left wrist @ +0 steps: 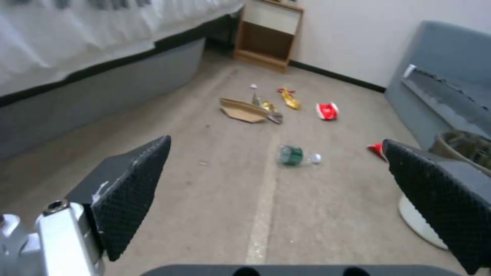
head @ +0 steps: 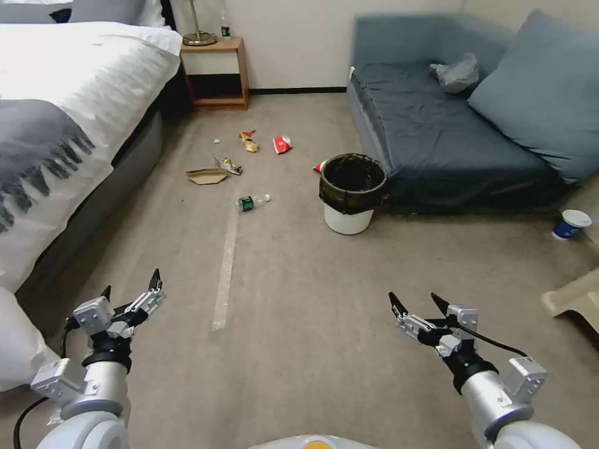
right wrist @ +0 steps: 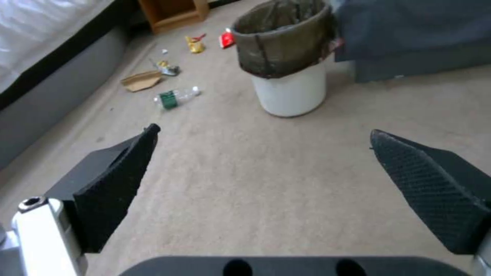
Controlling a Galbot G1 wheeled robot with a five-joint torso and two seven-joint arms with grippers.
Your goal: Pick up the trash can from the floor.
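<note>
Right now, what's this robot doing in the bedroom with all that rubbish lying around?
Nothing is being handled yet. The trash can stands upright on the floor beside the blue sofa, with a bottle and wrappers scattered on the carpet nearby. The left gripper and right gripper are both open and empty, held low in front of the robot, well short of the can.
</note>
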